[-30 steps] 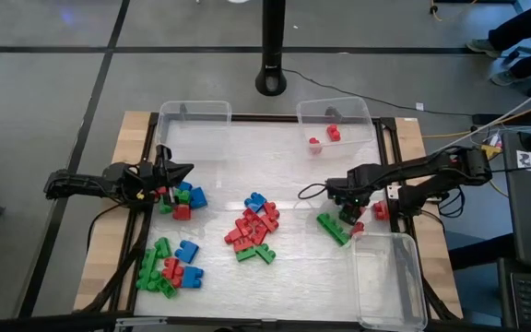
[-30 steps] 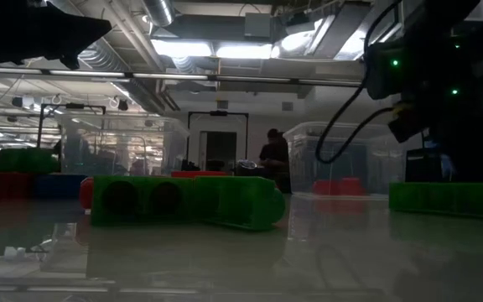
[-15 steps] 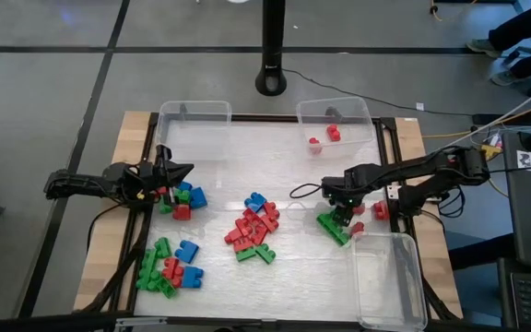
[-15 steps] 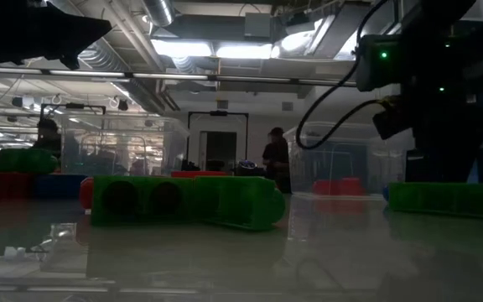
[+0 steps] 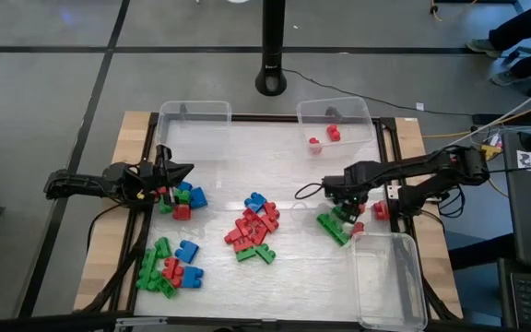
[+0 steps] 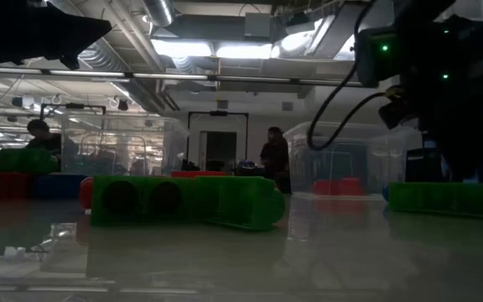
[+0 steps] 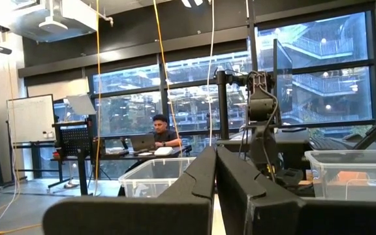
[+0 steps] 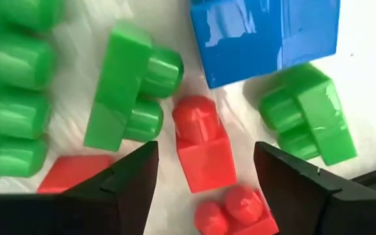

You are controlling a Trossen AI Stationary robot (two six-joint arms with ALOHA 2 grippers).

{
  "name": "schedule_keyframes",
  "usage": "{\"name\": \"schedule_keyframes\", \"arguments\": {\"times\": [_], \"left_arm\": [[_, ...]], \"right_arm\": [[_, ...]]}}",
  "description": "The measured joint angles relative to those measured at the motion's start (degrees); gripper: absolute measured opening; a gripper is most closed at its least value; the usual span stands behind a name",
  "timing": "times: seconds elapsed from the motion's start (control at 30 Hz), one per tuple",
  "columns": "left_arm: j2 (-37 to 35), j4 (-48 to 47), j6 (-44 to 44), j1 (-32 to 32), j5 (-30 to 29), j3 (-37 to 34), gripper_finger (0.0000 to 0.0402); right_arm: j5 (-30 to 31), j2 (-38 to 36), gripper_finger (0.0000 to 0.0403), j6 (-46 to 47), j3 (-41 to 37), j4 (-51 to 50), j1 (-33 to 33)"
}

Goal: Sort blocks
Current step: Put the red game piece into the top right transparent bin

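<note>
Below, right gripper (image 8: 201, 173) hangs with fingers spread wide around a small red studded plastic brick (image 8: 203, 145), among green and blue bricks beside the clear bin (image 5: 390, 277), left gripper (image 5: 184, 171) pinched shut, empty, above the left-hand pile.

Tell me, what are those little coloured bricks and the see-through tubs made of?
The small red studded brick under the open right gripper looks like hard, glossy moulded plastic: crisp edges and bright highlights, as on the blue brick beside it. The clear rectangular bin is probably thin transparent plastic, since the table shows through its walls.
</note>
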Motion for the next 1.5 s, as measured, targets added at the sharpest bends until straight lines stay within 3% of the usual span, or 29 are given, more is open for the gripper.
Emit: {"name": "schedule_keyframes", "arguments": {"times": [0.43,0.93,1.5], "left_arm": [[0.0,-0.04,0.01,0.0,0.0,0.02,0.0004],[0.0,-0.94,0.22,0.0,0.0,0.02,0.0004],[0.0,-0.98,0.22,0.0,-0.02,-0.01,0.0004]], "right_arm": [[1.81,-0.04,0.0253,0.09,-0.25,-0.34,0.0],[2.26,-0.06,0.0253,-7.63,-0.27,-0.82,0.0],[-0.95,-0.27,0.0252,-9.44,-11.7,9.45,0.0]]}}
